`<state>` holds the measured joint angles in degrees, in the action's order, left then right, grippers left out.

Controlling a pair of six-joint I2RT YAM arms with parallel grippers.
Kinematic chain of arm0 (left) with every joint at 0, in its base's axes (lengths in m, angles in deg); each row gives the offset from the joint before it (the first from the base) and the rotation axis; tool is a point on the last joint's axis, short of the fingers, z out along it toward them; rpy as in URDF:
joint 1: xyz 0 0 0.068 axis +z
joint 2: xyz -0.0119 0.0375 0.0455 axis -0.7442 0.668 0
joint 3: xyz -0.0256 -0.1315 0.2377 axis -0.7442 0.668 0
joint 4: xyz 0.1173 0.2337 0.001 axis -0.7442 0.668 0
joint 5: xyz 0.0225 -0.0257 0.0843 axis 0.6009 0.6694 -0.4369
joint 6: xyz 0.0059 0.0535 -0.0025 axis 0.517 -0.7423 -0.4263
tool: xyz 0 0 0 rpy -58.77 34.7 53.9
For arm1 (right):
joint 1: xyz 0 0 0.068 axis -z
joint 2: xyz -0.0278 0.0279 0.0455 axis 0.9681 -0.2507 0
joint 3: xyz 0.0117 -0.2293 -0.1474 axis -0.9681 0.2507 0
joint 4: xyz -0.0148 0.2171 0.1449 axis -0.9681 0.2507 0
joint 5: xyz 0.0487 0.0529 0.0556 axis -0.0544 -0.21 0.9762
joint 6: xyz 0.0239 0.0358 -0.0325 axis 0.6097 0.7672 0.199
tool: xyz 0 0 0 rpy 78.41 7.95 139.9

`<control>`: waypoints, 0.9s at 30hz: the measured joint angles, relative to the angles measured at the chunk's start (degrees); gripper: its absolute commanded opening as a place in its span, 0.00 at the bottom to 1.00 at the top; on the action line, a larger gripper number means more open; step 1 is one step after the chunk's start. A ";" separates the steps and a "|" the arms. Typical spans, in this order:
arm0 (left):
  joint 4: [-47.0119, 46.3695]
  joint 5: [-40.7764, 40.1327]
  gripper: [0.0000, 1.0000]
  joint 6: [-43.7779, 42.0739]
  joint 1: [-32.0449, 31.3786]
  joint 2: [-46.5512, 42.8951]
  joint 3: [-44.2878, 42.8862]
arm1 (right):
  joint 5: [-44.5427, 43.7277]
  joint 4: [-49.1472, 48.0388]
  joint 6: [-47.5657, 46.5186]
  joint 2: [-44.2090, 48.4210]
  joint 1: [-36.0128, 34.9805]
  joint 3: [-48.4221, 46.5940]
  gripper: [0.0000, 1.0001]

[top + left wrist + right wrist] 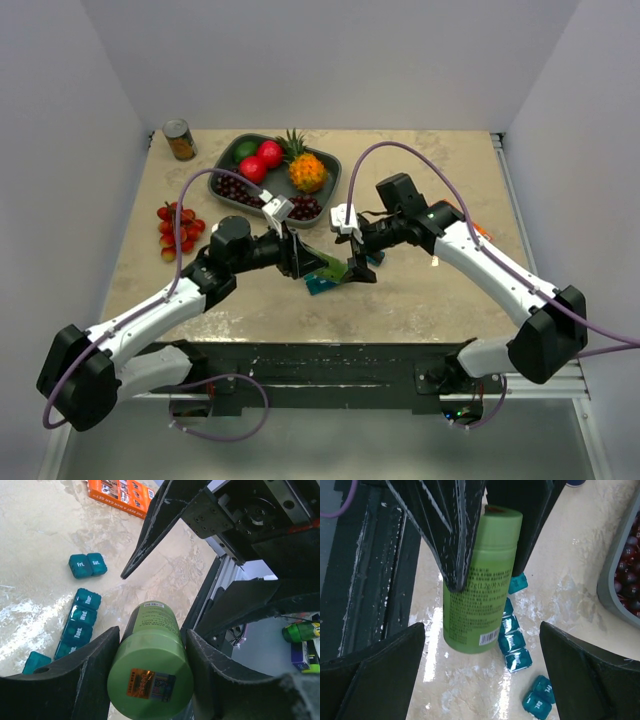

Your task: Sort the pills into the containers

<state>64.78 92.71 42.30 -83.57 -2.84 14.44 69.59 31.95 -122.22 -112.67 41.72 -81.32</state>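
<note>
My left gripper (150,647) is shut on a green round bottle (150,655), its pads pressing the sides just under the green cap. In the top view the bottle (336,268) hangs tilted over the table between both arms. My right gripper (482,630) is open, with its fingers wide on either side of the bottle's base (470,630) and apart from it. The teal containers lie on the table below: a strip (512,640), a pair marked Fri and Sat (538,700) and a single cube (517,582). No pills show.
A dark grey fruit tray (235,165) with fruit stands at the back, its rim (615,590) close behind the containers. A can (180,140) and a red tomato cluster (178,227) are at the left. An orange box (122,492) lies beyond the containers.
</note>
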 measured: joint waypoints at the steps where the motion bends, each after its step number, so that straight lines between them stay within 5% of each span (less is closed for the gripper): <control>1: -0.07 -0.63 0.00 0.07 -0.68 0.61 -0.33 | 0.13 -0.07 0.22 -0.15 -0.09 0.02 0.99; 7: -2.47 -3.89 0.00 1.70 -2.73 2.32 -1.16 | 1.07 -4.04 4.66 -1.46 -1.62 1.81 0.91; 10: -3.96 -5.81 0.00 3.45 -2.95 2.49 -1.22 | 0.35 -6.05 7.21 -2.58 -2.27 2.60 0.69; 11: -4.33 -6.47 0.00 4.09 -2.95 2.49 -1.22 | 0.07 -6.32 7.65 -2.80 -2.36 2.62 0.52; 15: -5.40 -7.93 0.00 6.45 -3.15 2.49 -1.22 | -0.46 -7.61 9.27 -3.17 -2.19 2.62 0.10; 17: -5.51 -8.20 0.00 7.19 -3.19 2.49 -1.22 | -0.28 -7.58 9.70 -3.26 -2.21 2.60 0.04; 20: -5.18 -8.39 0.40 7.56 -3.17 2.32 -1.20 | 0.07 -6.82 9.03 -3.54 -2.19 2.25 0.00; 21: -5.05 -8.39 0.61 7.54 -3.17 2.08 -1.16 | 0.20 -6.29 8.52 -3.56 -2.19 2.05 0.00; 24: -4.59 -8.15 0.80 6.88 -2.51 -0.44 -0.52 | 1.38 -5.60 6.45 -3.54 -2.40 1.53 0.00; 27: -3.56 -8.13 0.84 4.20 1.27 -5.99 -0.50 | 1.42 -3.45 4.20 -3.50 -2.71 1.70 0.00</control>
<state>61.22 84.58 46.50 -82.30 -8.83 13.94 71.02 28.50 -118.03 -116.16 39.01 -79.62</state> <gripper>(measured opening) 0.808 0.540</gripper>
